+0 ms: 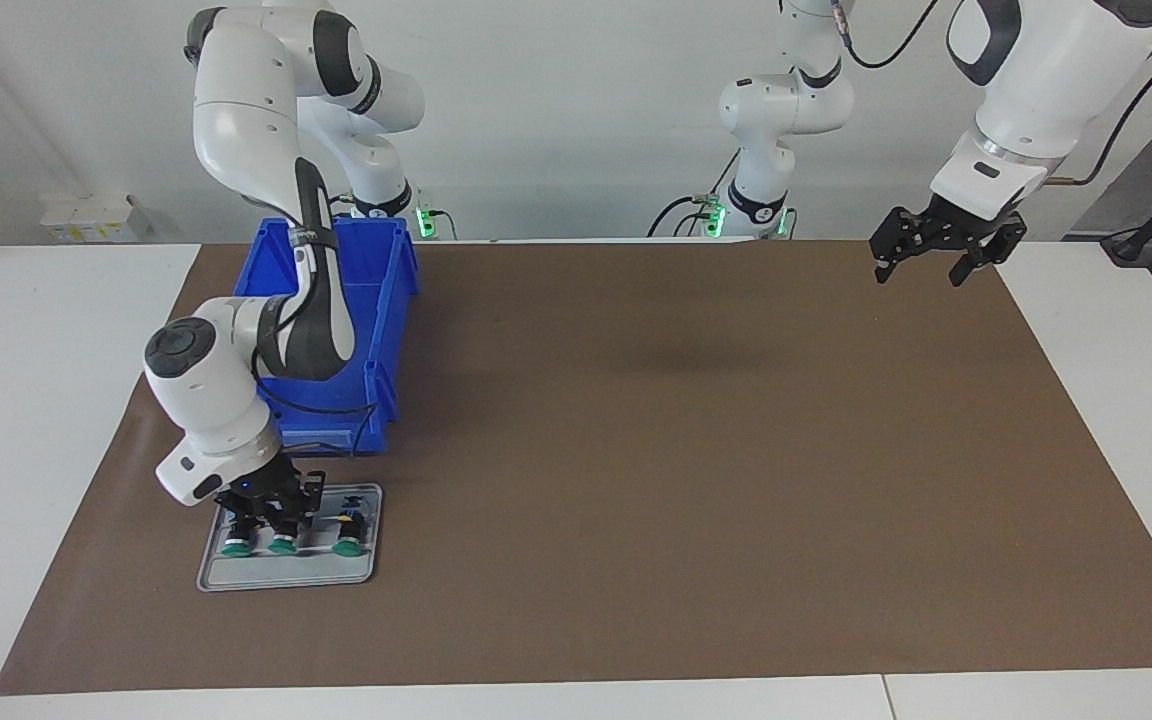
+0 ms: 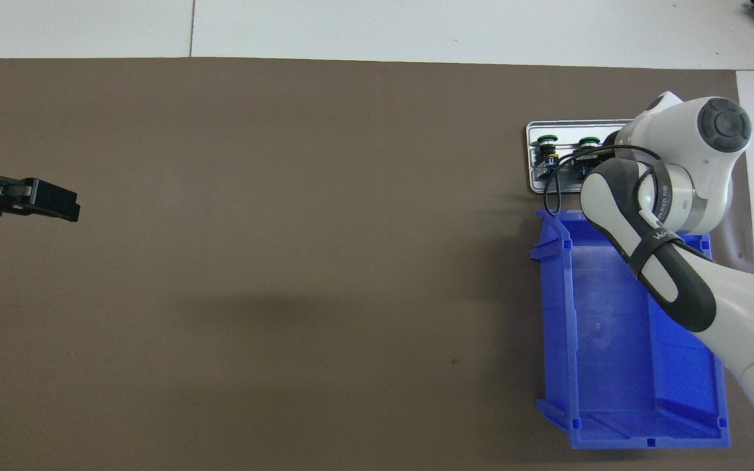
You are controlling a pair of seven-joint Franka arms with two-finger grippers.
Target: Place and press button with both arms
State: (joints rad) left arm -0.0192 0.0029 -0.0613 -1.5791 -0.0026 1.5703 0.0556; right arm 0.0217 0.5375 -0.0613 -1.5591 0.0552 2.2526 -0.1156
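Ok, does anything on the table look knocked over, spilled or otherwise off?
Nothing stands out. Three buttons sit in a row on the grey tray beside the blue bin; the right gripper is down at them, the left gripper waits.

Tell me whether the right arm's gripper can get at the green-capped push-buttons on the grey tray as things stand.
Probably yes: the right gripper is already down over the green-capped push-buttons on the grey tray, nothing between. The left gripper waits over the mat's corner.

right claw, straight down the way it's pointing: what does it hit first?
Likely the grey tray itself: the right claw points down over the row of three, gripping the middle button. Exact contact is hidden.
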